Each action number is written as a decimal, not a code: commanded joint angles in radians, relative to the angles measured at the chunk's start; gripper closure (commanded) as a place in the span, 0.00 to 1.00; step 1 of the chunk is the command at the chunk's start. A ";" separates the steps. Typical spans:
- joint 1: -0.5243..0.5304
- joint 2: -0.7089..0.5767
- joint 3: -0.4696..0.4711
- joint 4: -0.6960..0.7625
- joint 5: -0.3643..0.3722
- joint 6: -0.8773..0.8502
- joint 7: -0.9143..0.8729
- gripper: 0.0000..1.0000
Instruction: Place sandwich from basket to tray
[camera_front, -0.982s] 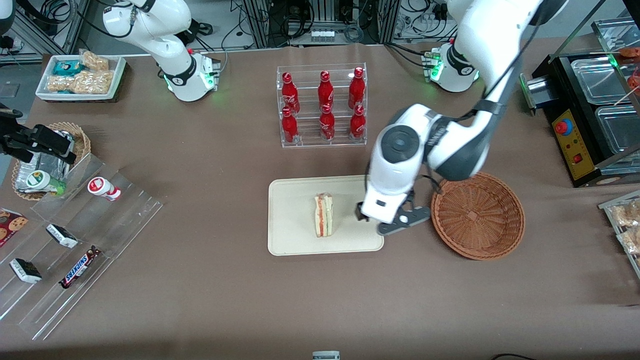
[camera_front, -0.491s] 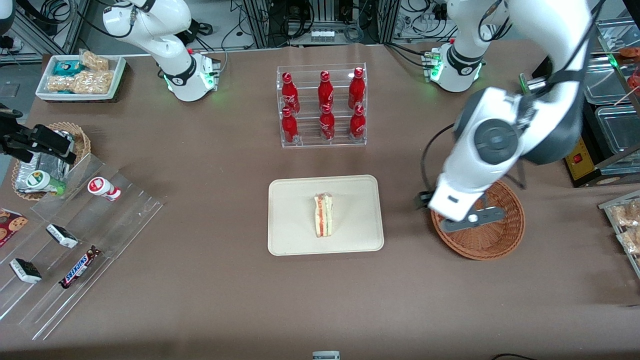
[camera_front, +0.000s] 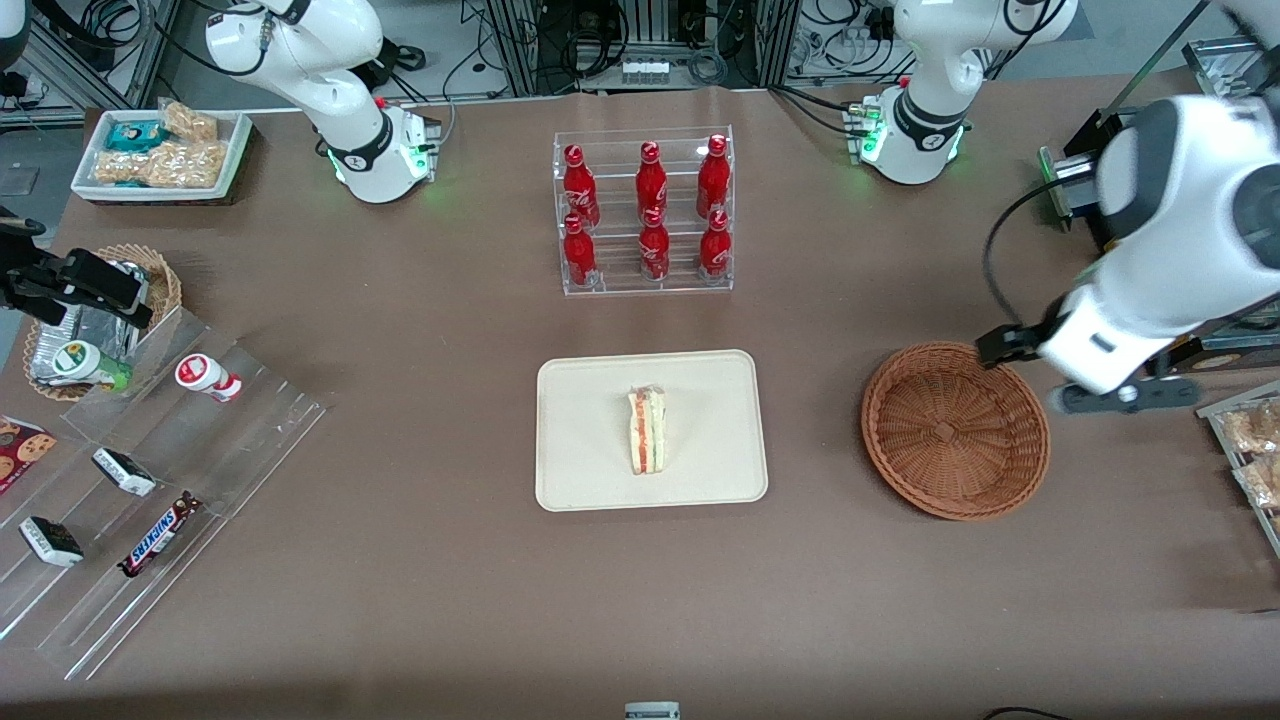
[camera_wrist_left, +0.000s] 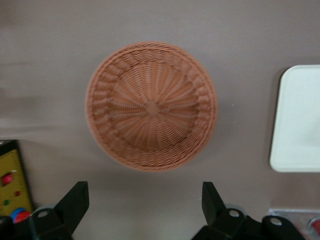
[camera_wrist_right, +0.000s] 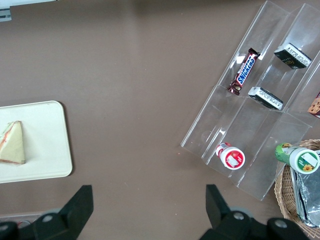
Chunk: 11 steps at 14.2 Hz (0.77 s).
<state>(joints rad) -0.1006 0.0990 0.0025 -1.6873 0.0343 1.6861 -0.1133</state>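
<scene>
Sandwich (camera_front: 648, 431) rests on the cream tray (camera_front: 590, 400), cut side up with its red-orange and green layers showing, well apart from the wicker basket (camera_front: 955, 430), which holds nothing. In the front view the working arm's pincer (camera_front: 1010, 345) hangs above the desk (camera_front: 450, 320) just beside the basket's rim, toward the working arm's end, and only its dark tip shows past the white wrist. The left wrist view looks straight down into the basket (camera_wrist_left: 151, 106) and shows what the front view hides: the pincer (camera_wrist_left: 142, 200) spread wide, its two black fingers (camera_wrist_left: 75, 202) well apart and gripping nothing. That view also catches a rounded corner of the tray (camera_wrist_left: 297, 120) near the basket. The right wrist view shows the sandwich (camera_wrist_right: 12, 142) as a wedge on the tray (camera_wrist_right: 47, 150). The desk is covered in plain brown. A clear rack of red cola bottles (camera_front: 645, 210) stands farther from the front camera than the tray.
</scene>
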 joint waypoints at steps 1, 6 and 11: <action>-0.041 -0.082 0.041 -0.023 -0.016 -0.035 0.035 0.00; -0.021 -0.117 0.024 -0.009 -0.037 -0.043 0.037 0.00; -0.005 -0.150 0.025 -0.006 -0.037 -0.086 0.124 0.00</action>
<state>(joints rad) -0.1194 -0.0232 0.0258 -1.6882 0.0119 1.6358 -0.0599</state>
